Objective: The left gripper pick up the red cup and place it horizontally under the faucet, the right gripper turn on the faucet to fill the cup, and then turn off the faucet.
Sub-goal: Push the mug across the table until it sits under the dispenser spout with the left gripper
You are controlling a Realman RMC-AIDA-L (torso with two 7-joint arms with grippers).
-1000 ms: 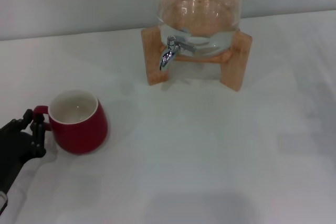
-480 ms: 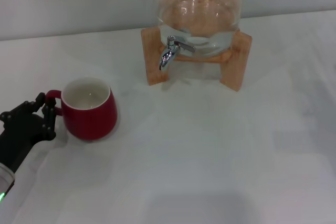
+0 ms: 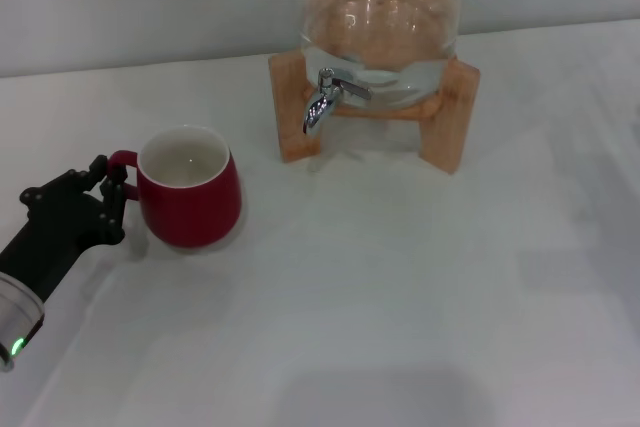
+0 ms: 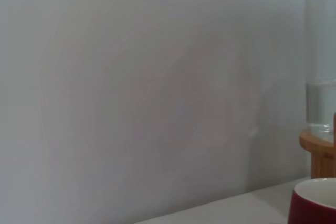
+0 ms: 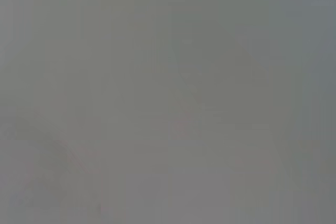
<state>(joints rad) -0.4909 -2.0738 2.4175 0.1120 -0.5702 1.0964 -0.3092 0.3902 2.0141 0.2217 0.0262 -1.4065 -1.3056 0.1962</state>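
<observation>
The red cup (image 3: 190,189) stands upright with its white inside showing, at the left of the white table in the head view. My left gripper (image 3: 112,195) is shut on the cup's red loop handle, with its black wrist and silver arm running to the lower left corner. The chrome faucet (image 3: 322,99) sticks out of the clear glass jar (image 3: 380,22) on its wooden stand (image 3: 292,107), up and to the right of the cup. The cup's rim also shows in the left wrist view (image 4: 315,203). My right gripper is out of view.
The white table (image 3: 400,287) spreads wide in front of the stand. A grey wall runs along its back edge. The jar holds water. The right wrist view shows only a flat grey surface.
My left gripper has carried the red cup by its handle up and to the right across the table, closer to the faucet. The jar and faucet have not moved.
</observation>
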